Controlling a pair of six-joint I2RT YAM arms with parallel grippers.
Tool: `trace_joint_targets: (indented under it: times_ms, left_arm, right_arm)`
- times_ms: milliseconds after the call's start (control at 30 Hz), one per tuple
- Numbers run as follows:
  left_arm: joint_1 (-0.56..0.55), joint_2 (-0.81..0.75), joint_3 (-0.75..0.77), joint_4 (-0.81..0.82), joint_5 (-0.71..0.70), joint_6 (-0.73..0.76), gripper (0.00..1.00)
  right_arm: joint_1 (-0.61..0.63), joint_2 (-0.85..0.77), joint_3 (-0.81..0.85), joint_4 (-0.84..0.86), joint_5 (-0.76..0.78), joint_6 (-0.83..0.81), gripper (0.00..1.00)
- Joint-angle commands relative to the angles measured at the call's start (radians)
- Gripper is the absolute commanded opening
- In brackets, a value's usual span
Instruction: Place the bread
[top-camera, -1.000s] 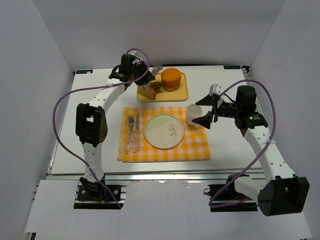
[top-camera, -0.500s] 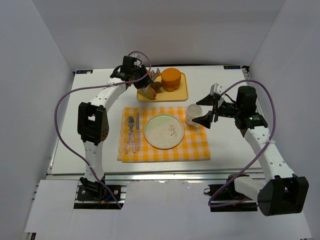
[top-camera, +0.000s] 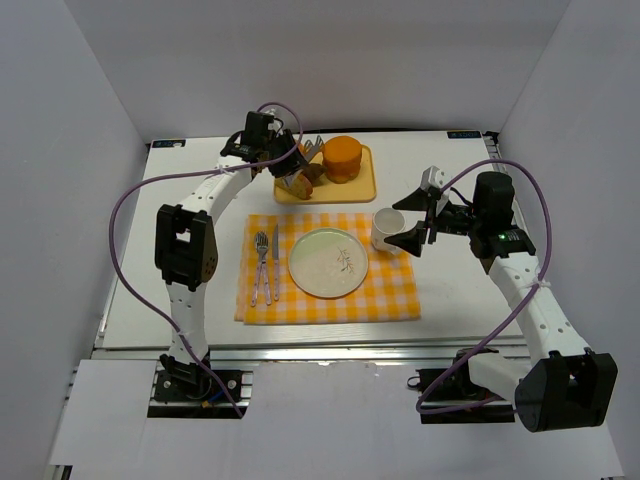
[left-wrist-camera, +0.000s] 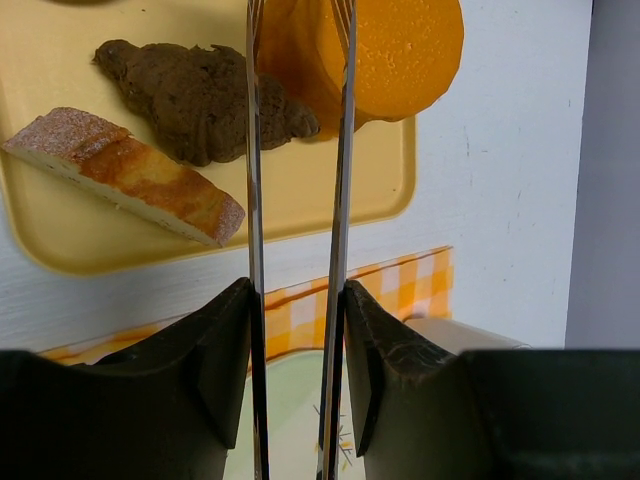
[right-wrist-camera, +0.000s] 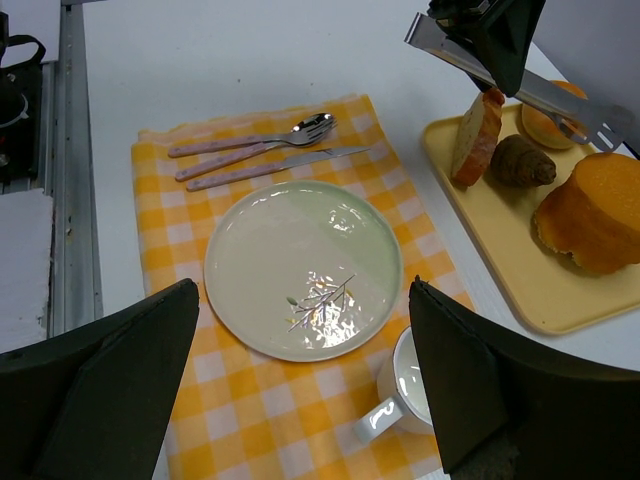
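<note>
The bread (top-camera: 343, 158) is a thick round orange-brown bun standing at the right end of the yellow tray (top-camera: 365, 186). It also shows in the left wrist view (left-wrist-camera: 400, 50) and in the right wrist view (right-wrist-camera: 595, 215). My left gripper (top-camera: 288, 160) is over the tray's left part, part open, holding metal tongs (left-wrist-camera: 340, 200). The two tong arms stand apart, and their tips reach the bun's left side. My right gripper (top-camera: 420, 212) is open and empty, hovering right of the white cup (top-camera: 386, 229).
A pale green plate (top-camera: 328, 262) lies on the yellow checked mat (top-camera: 390, 300), with fork, spoon and knife (top-camera: 265, 265) to its left. A bread slice (left-wrist-camera: 130, 175) and a dark brown pastry (left-wrist-camera: 200, 95) lie on the tray beside the bun.
My left gripper has dropped a little and drawn the tongs closer over the tray beside the bun. The right arm has not moved.
</note>
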Motion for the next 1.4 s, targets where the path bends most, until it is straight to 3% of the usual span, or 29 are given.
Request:
trace_joint_targets:
  times_ms: [0, 933, 1367]
  left_arm:
    - [-0.003, -0.079, -0.016, 0.022, 0.031, 0.005, 0.5]
    - [-0.003, -0.058, -0.061, 0.104, 0.168, -0.078, 0.52]
    - [-0.003, -0.068, -0.081, 0.152, 0.2, -0.107, 0.3]
  right_arm:
    - [-0.006, -0.008, -0.008, 0.034, -0.027, 0.019, 0.89]
    - [-0.008, -0.006, -0.004, 0.05, -0.038, 0.034, 0.9]
    - [-0.008, -0.006, 0.012, 0.056, -0.041, 0.045, 0.89]
